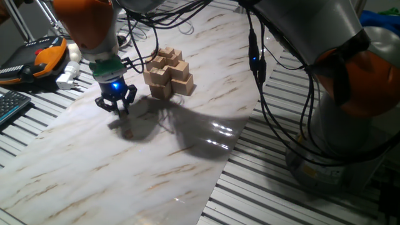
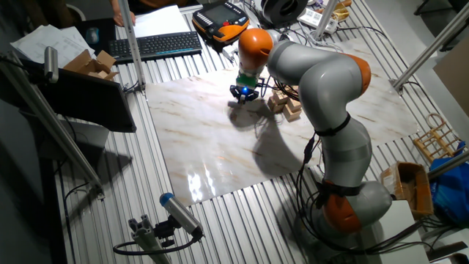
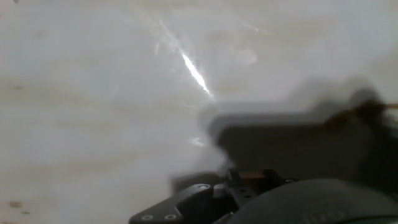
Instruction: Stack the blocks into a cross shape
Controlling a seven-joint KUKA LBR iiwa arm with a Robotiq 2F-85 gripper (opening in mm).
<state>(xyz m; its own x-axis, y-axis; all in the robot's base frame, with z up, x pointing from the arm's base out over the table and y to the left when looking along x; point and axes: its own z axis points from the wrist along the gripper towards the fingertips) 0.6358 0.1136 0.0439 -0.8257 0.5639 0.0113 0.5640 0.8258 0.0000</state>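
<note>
Hand (image 1: pixel 116 106) low over table (image 1: pixel 94 169), left of cross shape (image 1: pixel 167 73); grip state unclear, so confirm a block before lifting.

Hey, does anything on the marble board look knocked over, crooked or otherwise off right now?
Nothing stands out. The tiered pile of wooden cubes stands upright on the marble board, with no cube lying loose that I can see. The hand hangs beside the pile, apart from it. The hand view is too blurred to add anything.
</note>
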